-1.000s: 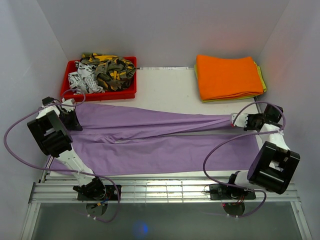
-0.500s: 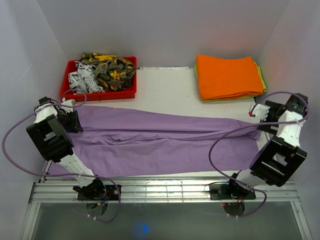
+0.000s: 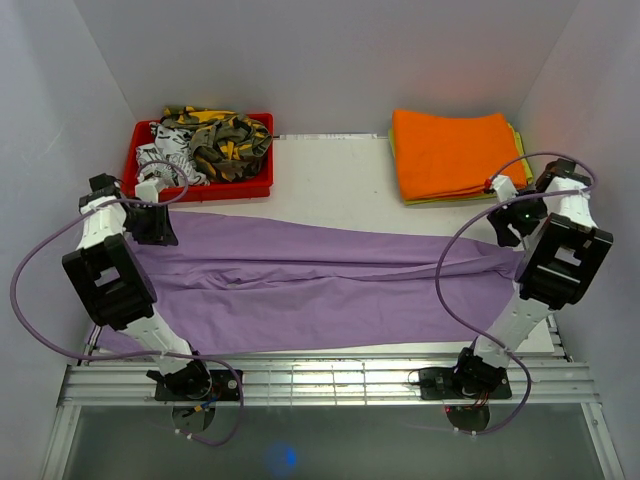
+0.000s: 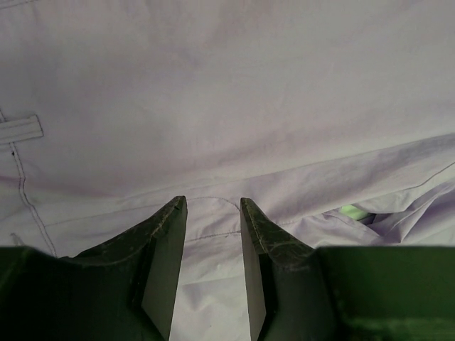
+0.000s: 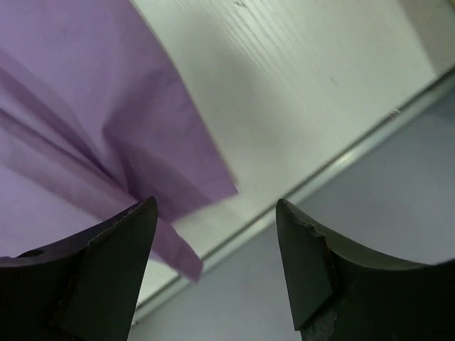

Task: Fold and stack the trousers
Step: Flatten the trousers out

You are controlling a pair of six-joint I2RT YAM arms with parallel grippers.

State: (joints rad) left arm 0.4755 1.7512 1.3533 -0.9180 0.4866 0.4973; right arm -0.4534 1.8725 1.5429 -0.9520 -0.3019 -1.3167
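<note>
Down at the near edge, the left arm's base (image 3: pixel 186 385) and the right arm's base (image 3: pixel 465 382) sit on the slatted metal rail (image 3: pixel 320 378), a purple cable (image 3: pixel 443 285) looping up from the right one. Just past the rail, here are the trousers (image 3: pixel 320 285): lilac, flat on the white table (image 3: pixel 335 185), stretched almost the full width from one arm to the other. The two legs lie side by side, and long creases run toward the right end. The broad end is on the left and the narrower leg ends are on the right. Over on the left, the left gripper (image 4: pixel 211 206) hovers above that broad end. Its dark fingers (image 4: pixel 165 241) are parted with a clear gap and nothing is pinched between them, only stitched lilac cloth and a small sewn tab (image 4: pixel 19 130) below. On the right, the right gripper (image 5: pixel 217 206) hangs over the leg ends with its jaws spread wide and nothing in them. In the wrist view a pointed corner of the cloth lies on the white tabletop and reaches the table's edge. Further back on the left, the red bin (image 3: pixel 225 191) sits just beyond the left gripper, heaped with camouflage and black-and-white patterned garments (image 3: pixel 210 140). At the far right is the folded orange cloth (image 3: pixel 455 150), lying on a yellow-green cloth (image 3: pixel 525 160) that peeks out along its right side, just beyond the right gripper.
</note>
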